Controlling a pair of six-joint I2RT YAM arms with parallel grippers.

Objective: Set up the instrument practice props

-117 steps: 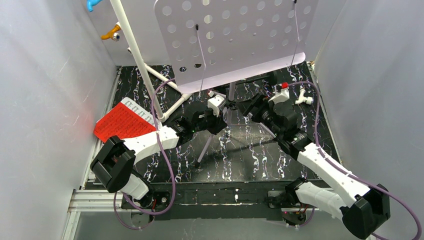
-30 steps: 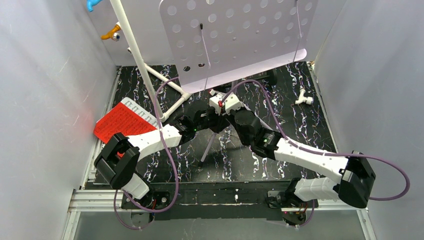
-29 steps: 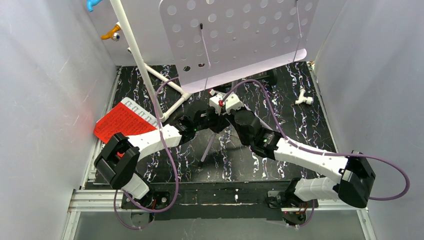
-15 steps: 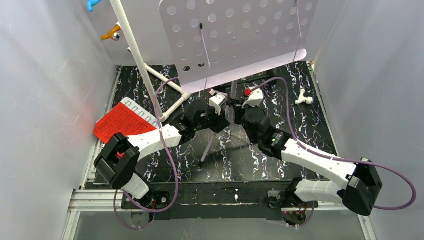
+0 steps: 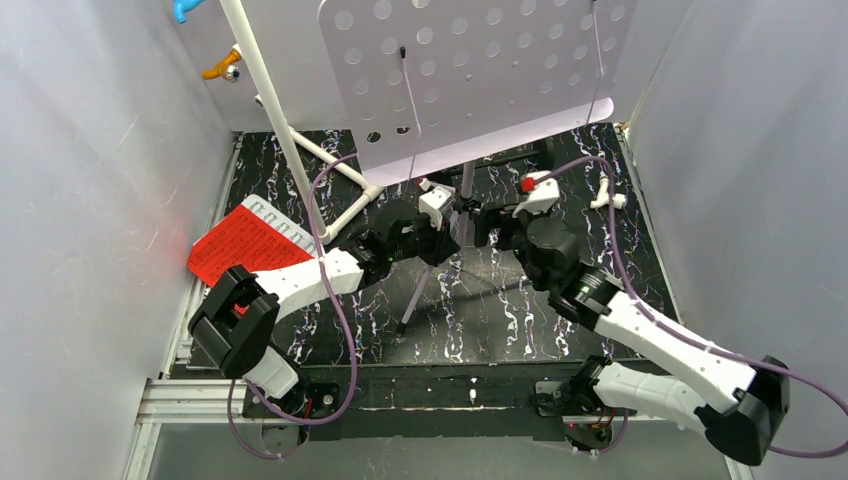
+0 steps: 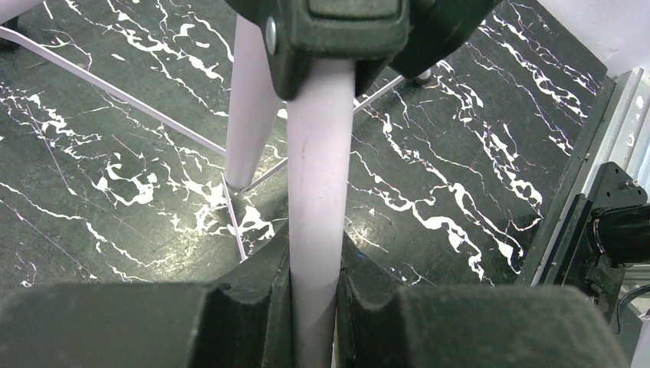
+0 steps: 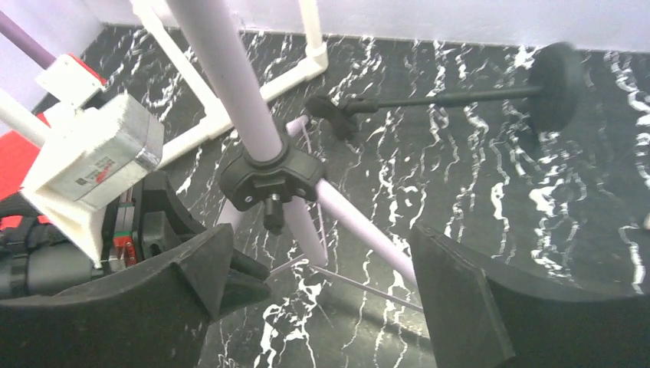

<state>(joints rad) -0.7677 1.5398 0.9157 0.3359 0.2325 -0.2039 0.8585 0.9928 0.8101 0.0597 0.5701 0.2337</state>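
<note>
The lilac perforated music stand point(image 5: 470, 70) stands at the back middle on tripod legs point(image 5: 413, 297). My left gripper point(image 5: 445, 228) is shut on one lilac leg point(image 6: 318, 176) just below the black hub point(image 6: 345, 27). My right gripper point(image 5: 492, 222) is open and empty to the right of the pole, its fingers point(image 7: 475, 307) on either side of the hub point(image 7: 268, 180) and a leg point(image 7: 360, 230) without touching them. The red music sheet point(image 5: 245, 245) lies at the left wall. The black microphone point(image 7: 444, 96) lies on its side behind the stand, with its round base point(image 7: 556, 77) to the right. The white music sheet is out of view.
A white PVC pipe frame point(image 5: 270, 100) rises at the back left, and its foot point(image 7: 230, 115) lies close to the tripod. A small white fitting point(image 5: 607, 195) lies at the back right. Orange point(image 5: 222, 68) and blue point(image 5: 185, 10) clips hang at the top left. Grey walls close in both sides.
My right gripper has turned, with its fingers still close beside the left gripper at the stand's hub. The left gripper and the stand have stayed put over the last second.
</note>
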